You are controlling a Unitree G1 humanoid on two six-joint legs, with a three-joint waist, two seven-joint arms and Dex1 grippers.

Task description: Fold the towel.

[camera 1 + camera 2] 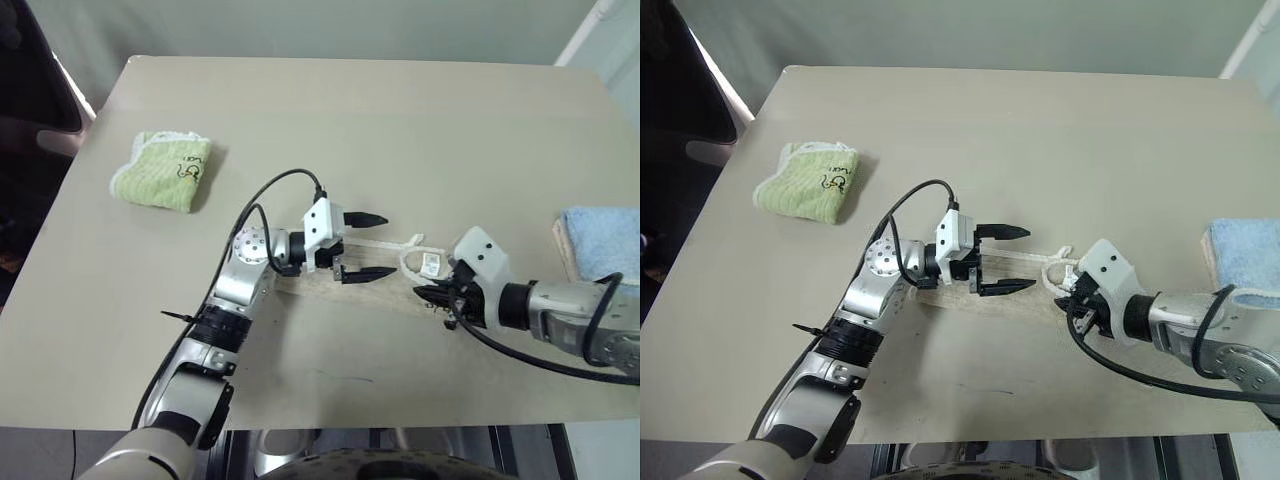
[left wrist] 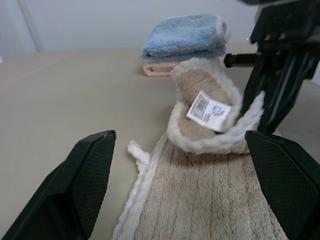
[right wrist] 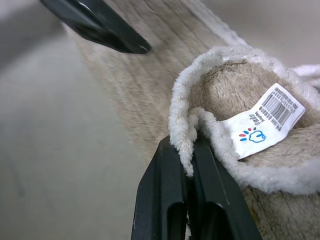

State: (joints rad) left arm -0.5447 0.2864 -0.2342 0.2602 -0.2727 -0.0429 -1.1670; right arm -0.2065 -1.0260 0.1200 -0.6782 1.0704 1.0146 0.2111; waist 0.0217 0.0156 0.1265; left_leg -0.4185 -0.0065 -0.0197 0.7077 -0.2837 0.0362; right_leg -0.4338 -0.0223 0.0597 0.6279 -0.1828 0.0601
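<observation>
- Head views: the beige towel [image 1: 385,283] lies in a narrow strip on the bench [image 1: 350,120] near the front edge, between both arms. The right claw [image 1: 437,296] pinches its right end, curled up and back over the strip; a thin grip on the edging could slip and drop the fold.
- The left claw [image 1: 362,245], spread wide and holding nothing, hovers over the strip's left part; the folded end could snag on it.
- Left wrist view: the label [image 2: 208,111] faces up on the raised end; a blue towel [image 2: 185,36] is stacked far behind.
- Right wrist view: the fingers [image 3: 170,200] grip only the white edging [image 3: 182,145], so a tug may pull it free.
</observation>
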